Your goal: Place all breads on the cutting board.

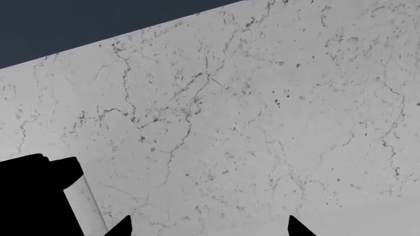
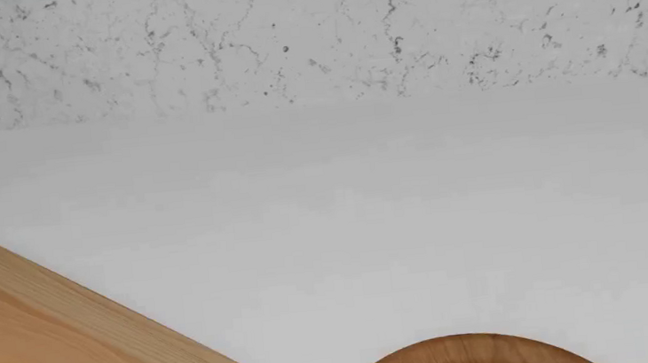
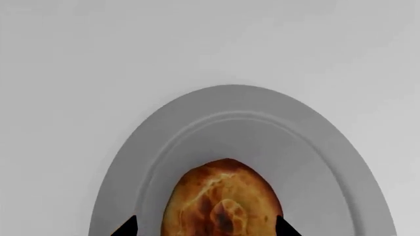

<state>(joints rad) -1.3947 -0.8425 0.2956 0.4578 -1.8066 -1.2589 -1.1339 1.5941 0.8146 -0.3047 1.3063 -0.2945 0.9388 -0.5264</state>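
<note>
Left wrist view. We saw the left gripper [image 1: 210, 227] held facing an upright veined white marble surface [image 1: 249, 123], with a dark band beyond that surface's straight edge. Only two black fingertips [image 1: 298, 228] entered the frame, set well apart with bare marble between them; the fingers were spread and held nothing. A black part of the arm filled the corner beside them.

Head view. Neither arm appeared here. We recorded a corner of the cutting board [image 2: 55, 350], a light pine slab with straight grain and a grooved border, lying flat on the plain white counter [image 2: 364, 222]. Near the board's corner, apart from it, rose the curved rim of a round orange-brown wooden plate [image 2: 466, 359]. Behind the counter stood a veined marble backsplash [image 2: 310, 31].

Right wrist view. We found the right gripper [image 3: 205, 227] poised over a bread [image 3: 223, 201], a golden-brown roll with darker toasted patches, resting in the well of a round grey plate [image 3: 164, 132] with a raised rim. The two black fingertips [image 3: 127, 227] flanked the bread, one on each side; the fingers were parted, and we could not tell whether they touched it. The cutting board was not visible in this view.
</note>
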